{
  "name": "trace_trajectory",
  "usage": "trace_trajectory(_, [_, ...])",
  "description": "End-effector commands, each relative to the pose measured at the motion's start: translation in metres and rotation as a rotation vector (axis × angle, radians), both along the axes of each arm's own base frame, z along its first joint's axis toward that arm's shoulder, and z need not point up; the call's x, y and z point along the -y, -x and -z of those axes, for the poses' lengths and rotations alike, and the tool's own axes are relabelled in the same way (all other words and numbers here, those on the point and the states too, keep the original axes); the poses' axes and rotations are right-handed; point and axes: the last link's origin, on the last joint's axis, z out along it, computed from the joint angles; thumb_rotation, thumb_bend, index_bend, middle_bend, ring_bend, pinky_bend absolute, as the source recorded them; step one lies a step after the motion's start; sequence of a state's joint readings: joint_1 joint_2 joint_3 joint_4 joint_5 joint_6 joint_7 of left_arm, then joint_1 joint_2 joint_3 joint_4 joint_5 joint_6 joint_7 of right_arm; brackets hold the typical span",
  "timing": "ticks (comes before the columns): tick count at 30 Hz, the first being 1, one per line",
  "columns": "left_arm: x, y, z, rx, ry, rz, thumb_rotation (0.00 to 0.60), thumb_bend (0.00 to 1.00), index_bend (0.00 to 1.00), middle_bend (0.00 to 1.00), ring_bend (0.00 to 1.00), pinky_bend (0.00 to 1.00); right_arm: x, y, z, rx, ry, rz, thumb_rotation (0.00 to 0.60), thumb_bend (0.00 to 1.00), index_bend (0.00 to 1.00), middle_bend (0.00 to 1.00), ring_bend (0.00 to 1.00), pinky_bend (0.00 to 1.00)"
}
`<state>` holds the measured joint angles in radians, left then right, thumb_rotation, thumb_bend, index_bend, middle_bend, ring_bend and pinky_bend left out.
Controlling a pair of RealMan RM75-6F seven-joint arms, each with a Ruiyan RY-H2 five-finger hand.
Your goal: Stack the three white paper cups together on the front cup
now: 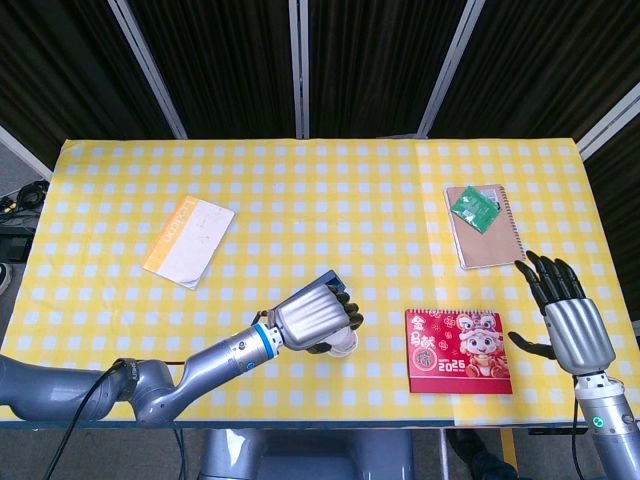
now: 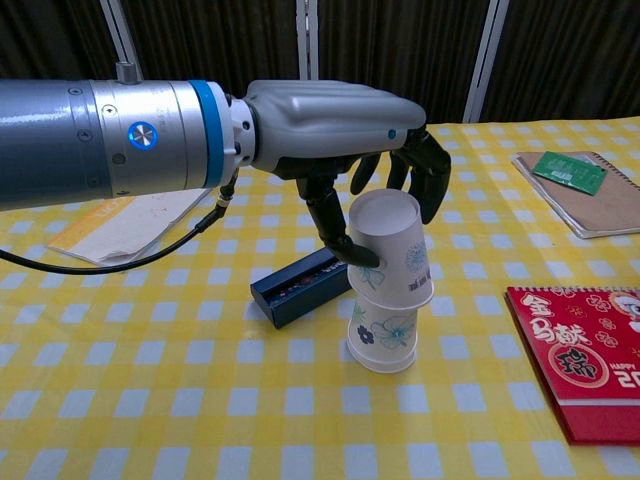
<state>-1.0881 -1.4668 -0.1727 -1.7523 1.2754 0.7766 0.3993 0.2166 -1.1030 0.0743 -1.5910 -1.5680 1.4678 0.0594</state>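
White cup (image 2: 392, 250), pinched by the left hand (image 2: 340, 110) (right hand (image 1: 572, 325) empty, spread), could tip the bottom cup (image 2: 382, 335) sideways.

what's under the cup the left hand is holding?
The held cup sits over a second upside-down cup on the tablecloth. The left hand grips it. A third cup nested inside can't be seen.

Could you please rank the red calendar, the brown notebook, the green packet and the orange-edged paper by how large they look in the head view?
1. red calendar
2. orange-edged paper and brown notebook, too alike to separate
3. green packet, clearly smallest
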Motion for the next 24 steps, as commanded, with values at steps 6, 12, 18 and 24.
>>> trace_trajectory(6, [0.0,0.002,0.004,-0.016,0.005,0.0,0.6,0.23,0.39,0.33,0.34,0.42,0.0,0.0,-0.001,0.003,0.0,-0.001,0.6,0.0,0.0,0.0,0.0,0.0])
trace_trajectory(12, [0.0,0.003,0.009,-0.027,-0.002,-0.002,0.6,0.19,0.3,0.21,0.23,0.35,0.0,-0.001,-0.001,0.007,0.0,-0.002,0.6,0.0,0.0,0.0,0.0,0.0])
trace_trajectory(18, [0.003,0.005,0.016,-0.032,0.013,-0.011,0.6,0.09,0.09,0.04,0.08,0.19,-0.001,-0.001,-0.002,0.009,0.002,-0.004,0.6,0.0,0.0,0.0,0.0,0.0])
trace_trajectory(24, [0.0,0.004,0.014,0.014,-0.003,-0.038,0.6,0.0,0.0,0.0,0.0,0.0,-0.001,0.0,-0.003,0.011,0.003,-0.001,0.6,0.0,0.0,0.0,0.0,0.0])
